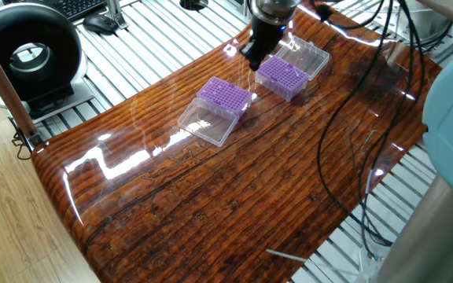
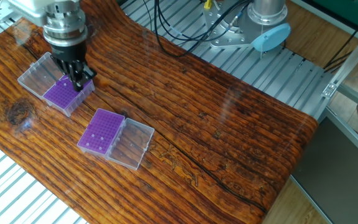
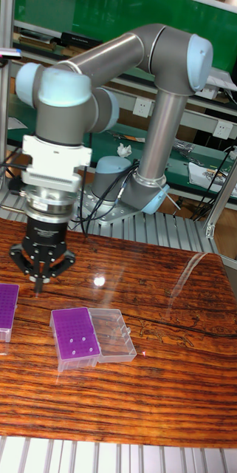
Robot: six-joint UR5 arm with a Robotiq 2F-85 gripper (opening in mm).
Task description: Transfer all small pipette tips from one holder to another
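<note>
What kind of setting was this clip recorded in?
Probably a robotics lab or workshop. A grey and blue robot arm is bolted to a slatted aluminium bench, with loose black cables trailing over the glossy wooden tabletop and purple pipette tip boxes on it.

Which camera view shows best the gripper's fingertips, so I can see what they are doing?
The tall fixed view: the gripper faces the camera, its tip hanging clear above the table. The other fixed view shows the gripper from above against a purple box. In one fixed view it is small and dark.
</note>
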